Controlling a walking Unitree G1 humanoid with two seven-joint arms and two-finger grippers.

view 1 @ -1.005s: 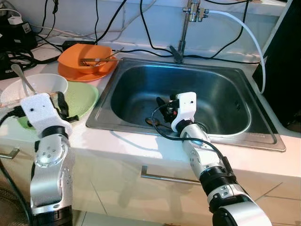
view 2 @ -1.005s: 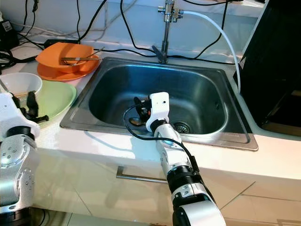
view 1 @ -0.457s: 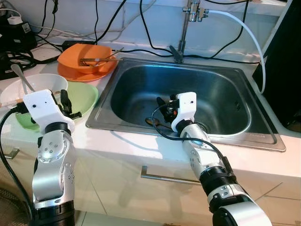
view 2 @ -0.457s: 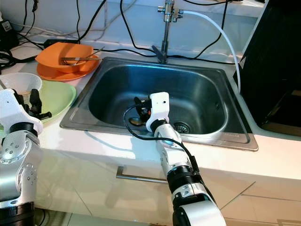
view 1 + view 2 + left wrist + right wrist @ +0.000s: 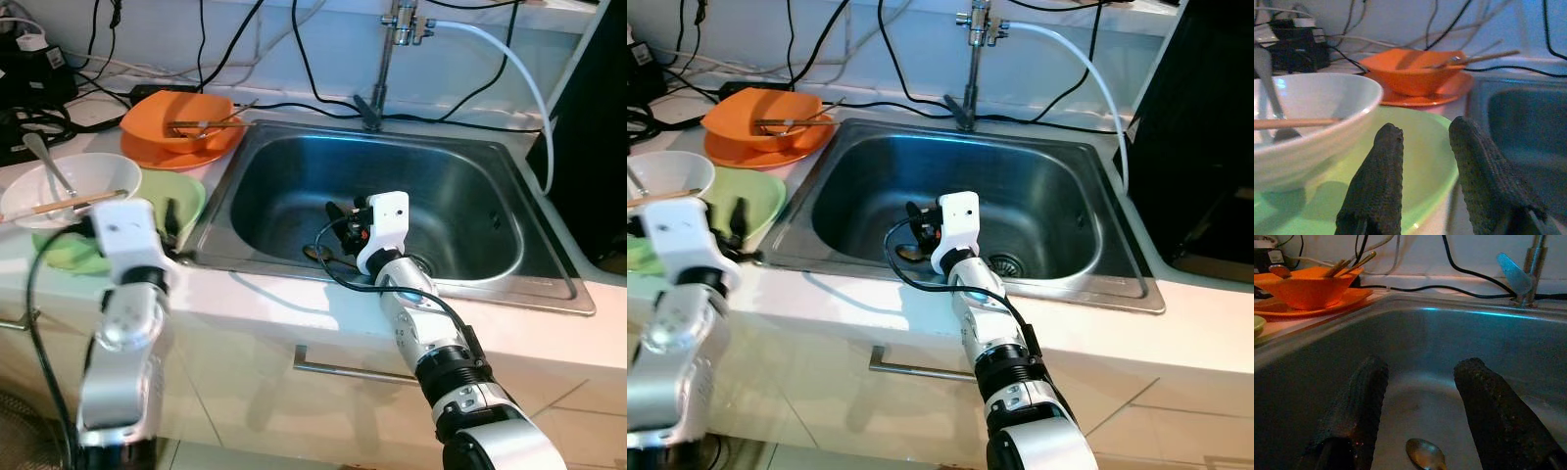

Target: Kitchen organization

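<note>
A spoon (image 5: 1425,454) lies on the sink (image 5: 470,176) floor between the released right end effector's (image 5: 1420,406) fingers.

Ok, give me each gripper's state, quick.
Left gripper: open, empty, at the green plate.
Right gripper: open, empty, in the sink above a spoon.

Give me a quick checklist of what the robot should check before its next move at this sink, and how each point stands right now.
1. Right gripper open: ok.
2. Spoon lying on the sink floor between its fingers: ok.
3. Spoon already grasped: not ok, fingers apart from it.
4. Left gripper open, holding nothing: ok.
5. Left gripper free of the green plate and white bowl: cannot tell, it hovers very close.
6. Orange bowl steady on its plate: ok.
</note>
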